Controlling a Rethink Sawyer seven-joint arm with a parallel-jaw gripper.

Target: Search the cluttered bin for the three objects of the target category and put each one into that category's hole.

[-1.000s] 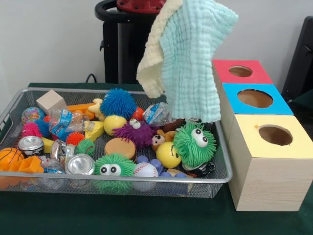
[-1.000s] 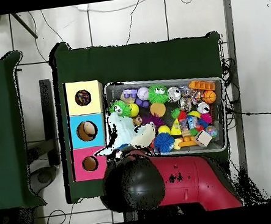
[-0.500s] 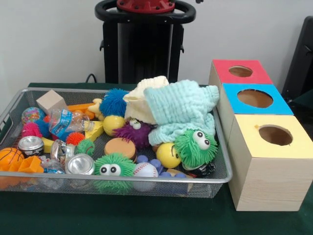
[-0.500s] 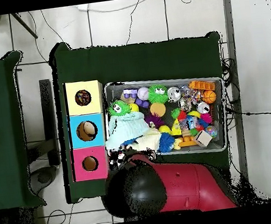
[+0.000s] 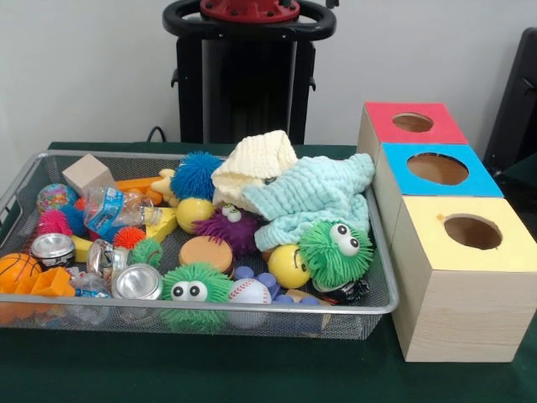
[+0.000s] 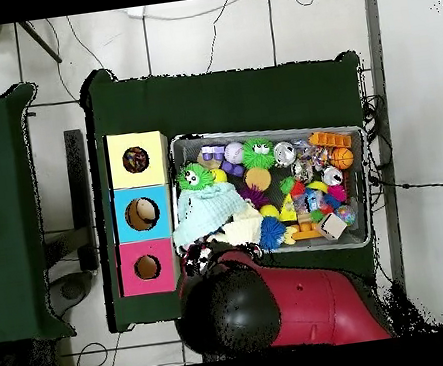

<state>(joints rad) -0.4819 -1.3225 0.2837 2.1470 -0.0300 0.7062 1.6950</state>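
Two cloths (image 5: 294, 189) in bin (image 5: 382, 277); three boxes (image 5: 436, 172); tool unseen.

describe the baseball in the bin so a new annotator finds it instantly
Start at the wire bin and follow its front rim toward the middle. The baseball sits against that rim, between the green fuzzy googly-eyed toy and the yellow ball. It alone is smooth white with red stitching.

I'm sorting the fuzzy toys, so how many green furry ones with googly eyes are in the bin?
2: one green googly-eyed puffer by the bin's box-side end under the cloths, another at the front rim. More may hide beneath.
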